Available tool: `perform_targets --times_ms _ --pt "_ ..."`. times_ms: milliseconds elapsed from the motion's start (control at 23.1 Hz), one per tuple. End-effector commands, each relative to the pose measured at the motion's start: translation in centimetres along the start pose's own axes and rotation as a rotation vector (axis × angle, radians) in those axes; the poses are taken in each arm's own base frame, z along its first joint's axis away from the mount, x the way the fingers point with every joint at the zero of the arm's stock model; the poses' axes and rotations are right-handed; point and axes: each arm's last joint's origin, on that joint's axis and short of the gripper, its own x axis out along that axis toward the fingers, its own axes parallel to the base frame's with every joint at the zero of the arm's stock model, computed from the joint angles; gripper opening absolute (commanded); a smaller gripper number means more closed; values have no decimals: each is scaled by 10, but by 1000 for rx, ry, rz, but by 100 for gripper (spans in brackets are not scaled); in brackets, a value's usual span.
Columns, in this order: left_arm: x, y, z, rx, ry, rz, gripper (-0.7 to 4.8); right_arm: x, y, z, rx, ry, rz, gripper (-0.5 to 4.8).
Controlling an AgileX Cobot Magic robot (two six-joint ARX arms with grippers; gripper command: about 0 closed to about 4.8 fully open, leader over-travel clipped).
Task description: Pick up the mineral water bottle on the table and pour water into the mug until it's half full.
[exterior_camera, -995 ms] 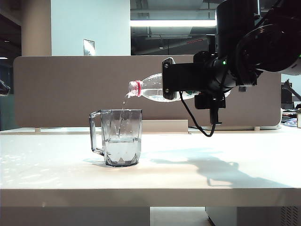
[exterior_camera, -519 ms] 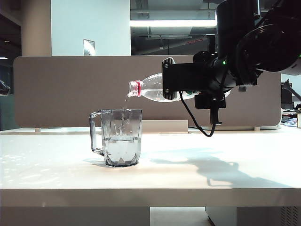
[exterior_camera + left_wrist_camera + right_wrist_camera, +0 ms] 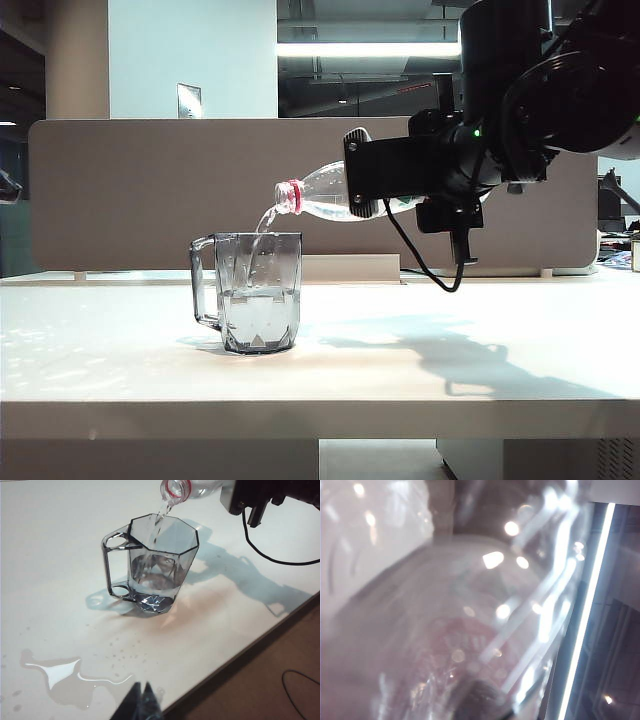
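Beside the mug (image 3: 155, 565), a puddle (image 3: 65, 677) wets the table (image 3: 50, 555).

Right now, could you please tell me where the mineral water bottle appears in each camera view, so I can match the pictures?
Exterior view: the mineral water bottle lies nearly level, held by the right hand, mouth over the mug.
Left wrist view: only its red-ringed neck shows at the upper edge, pouring into the mug.
Right wrist view: the bottle fills the picture, blurred and very close.
Shared landmark: the mug, seen in the exterior and left wrist views.
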Motion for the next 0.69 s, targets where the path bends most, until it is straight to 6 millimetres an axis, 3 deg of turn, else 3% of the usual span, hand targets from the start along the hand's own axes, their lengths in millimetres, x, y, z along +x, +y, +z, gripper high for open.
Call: perform_targets --times_ms 43,476,692 --pt "0 0 2 7 -12 -2 -5 0 -12 0 37 1 -64 229" --pt "0 0 2 7 -12 -2 -5 -1 -12 0 109 -1 -63 229" --pt "0 0 2 7 -12 -2 -5 -2 -11 2 356 1 -61 229"
